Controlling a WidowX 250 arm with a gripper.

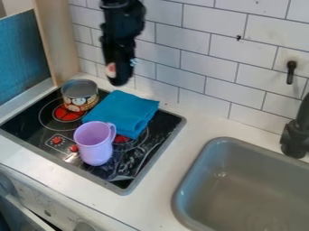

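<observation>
A black robotic claw (pixel 120 77) hangs above the back of a black stovetop (pixel 154 143), near a white tile wall (pixel 205 58); whether it is open or closed cannot be told. Below it lies a folded blue cloth (pixel 124 112), partly over a red-centered burner. An open metal can (pixel 80 95) with a cartoon print stands to the cloth's left, and a lilac cup (pixel 94 145) stands upright in front. At right, a gray sink (pixel 253 187) is set into the white tabletop (pixel 158 184), beside a black faucet (pixel 296 135).
</observation>
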